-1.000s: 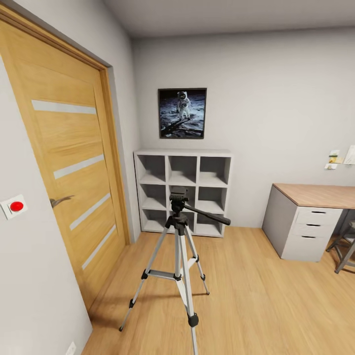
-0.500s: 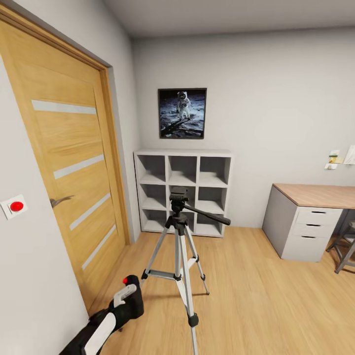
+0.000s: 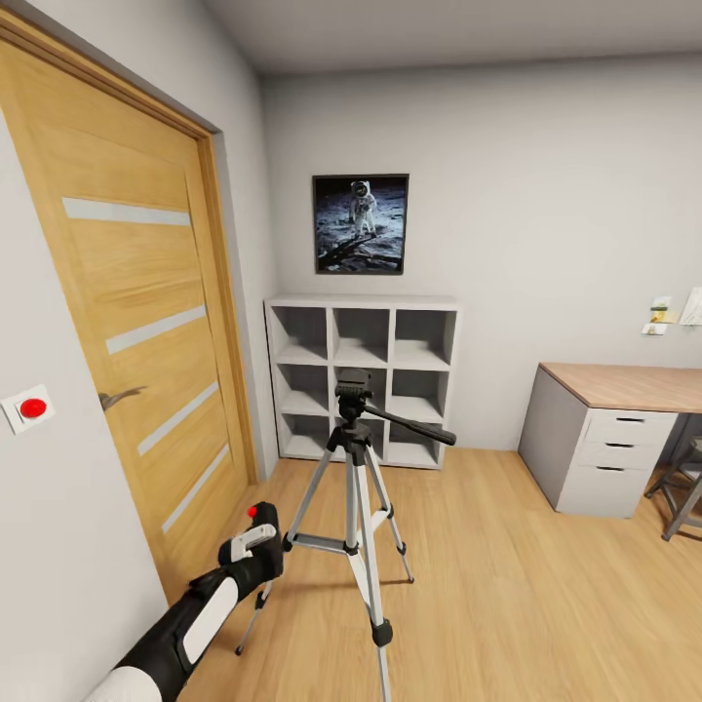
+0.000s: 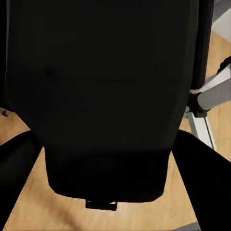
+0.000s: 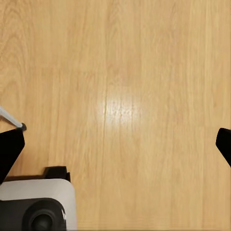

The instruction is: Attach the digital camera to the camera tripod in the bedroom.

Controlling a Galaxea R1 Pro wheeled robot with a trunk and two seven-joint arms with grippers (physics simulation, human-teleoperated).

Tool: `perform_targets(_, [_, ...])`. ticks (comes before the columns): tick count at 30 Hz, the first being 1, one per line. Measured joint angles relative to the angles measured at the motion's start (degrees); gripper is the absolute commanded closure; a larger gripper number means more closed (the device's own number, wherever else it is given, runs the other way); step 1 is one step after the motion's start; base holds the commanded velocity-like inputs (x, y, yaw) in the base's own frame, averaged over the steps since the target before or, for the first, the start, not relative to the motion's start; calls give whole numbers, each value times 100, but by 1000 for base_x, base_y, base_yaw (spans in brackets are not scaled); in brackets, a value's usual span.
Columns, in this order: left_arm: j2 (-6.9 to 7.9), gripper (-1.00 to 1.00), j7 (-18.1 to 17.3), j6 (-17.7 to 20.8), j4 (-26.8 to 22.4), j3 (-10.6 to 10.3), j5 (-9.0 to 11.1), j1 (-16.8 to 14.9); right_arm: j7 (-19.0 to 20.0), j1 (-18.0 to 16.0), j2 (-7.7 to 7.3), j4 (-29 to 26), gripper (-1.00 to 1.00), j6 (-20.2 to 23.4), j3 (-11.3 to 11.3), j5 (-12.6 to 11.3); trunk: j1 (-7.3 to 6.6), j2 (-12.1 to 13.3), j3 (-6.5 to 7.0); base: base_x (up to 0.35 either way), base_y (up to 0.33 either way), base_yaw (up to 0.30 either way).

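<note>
Digital camera [image 3: 255, 539], no readable label, sits clenched in the left claw [image 3: 252, 556] beside the camera tripod [image 3: 355, 487].

Small black digital camera [image 3: 255, 541] with a red dot on top sits clamped in the left gripper [image 3: 252, 548]. The camera tripod [image 3: 357, 507], silver legs spread and black pan handle out, stands just right of that gripper.

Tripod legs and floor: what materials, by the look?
The camera tripod: legs look like silver brushed metal, probably aluminium, with a pale sheen; joints and feet are matte black, likely plastic or rubber. The floor: light wood planks, visible grain, and a soft glare in the right wrist view suggests a satin finish.
</note>
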Motion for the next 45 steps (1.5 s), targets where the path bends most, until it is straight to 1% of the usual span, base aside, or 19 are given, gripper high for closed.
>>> perform_targets(2, [2,100,-15,-7,153,4,-156,-6,8,0,1,31,-100,0,6,0,0,0,0,0,0,0])
perform_targets(4, [8,100,-26,1,275,4,-231,-9,18,0,1,42,-100,3,15,-2,0,0,0,0,0,0])
perform_targets(7, [18,100,-32,2,377,0,-293,-11,27,0,1,50,-100,5,22,-3,0,0,0,0,0,0])
perform_targets(11, [48,100,-38,-9,458,-4,-475,-12,37,0,1,58,-100,7,27,-6,0,0,0,0,0,0])
perform_targets(12, [57,100,-40,-3,511,1,-723,-10,40,0,-2,62,-100,26,29,-10,0,0,0,0,0,0])
perform_targets(14, [44,100,-42,-11,556,1,-788,-11,41,0,-4,63,-100,29,29,-11,0,0,0,0,0,0])
perform_targets(19, [22,100,-45,-38,757,6,-849,-12,46,0,-1,63,-100,22,28,12,0,0,0,0,0,0])
perform_targets(25, [2,100,-46,-47,804,10,-860,-12,11,0,11,64,-100,48,21,4,0,0,-1,0,0,0])
perform_targets(32, [-29,100,-46,-50,805,11,-861,-13,12,0,-27,64,-100,35,-15,-30,0,0,-52,0,0,0])
perform_targets(45, [-71,100,-46,-62,903,5,-874,-13,-10,0,-31,63,-100,5,-24,-42,0,0,-169,0,0,0])
